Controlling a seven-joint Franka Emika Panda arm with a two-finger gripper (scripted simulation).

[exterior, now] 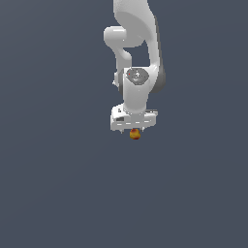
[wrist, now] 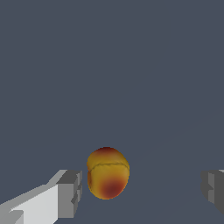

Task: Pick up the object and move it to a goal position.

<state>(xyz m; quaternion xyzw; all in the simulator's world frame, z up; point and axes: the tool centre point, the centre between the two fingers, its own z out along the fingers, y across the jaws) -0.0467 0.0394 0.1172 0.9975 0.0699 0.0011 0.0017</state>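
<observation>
White and grey, your gripper [wrist: 140, 192] has its two fingers spread well apart, with nothing clamped between them. In the wrist view you see one grey pad [wrist: 70, 192] on a white finger body and the other pad at the far edge of the picture, only partly in frame.

Taking the object [wrist: 108, 173] as your landmark: it is a small rounded orange-yellow thing with a red patch low on its side and a darker reddish top, crossed by a thin seam. It sits in the gap between your fingers, just beside the nearer pad and well apart from the other one, so it is off-centre in the opening. You cannot tell from the wrist view whether the nearer pad touches it; a thin dark strip seems to separate them.

In the exterior view the object [exterior: 135, 134] shows just under the gripper [exterior: 134, 129], partly covered by the hand's lower edge. Above it rises the white arm [exterior: 138, 53], its wrist pointing straight down over the object.

Around the object lies a plain dark blue-grey floor [exterior: 58, 184], uniform in both views.
</observation>
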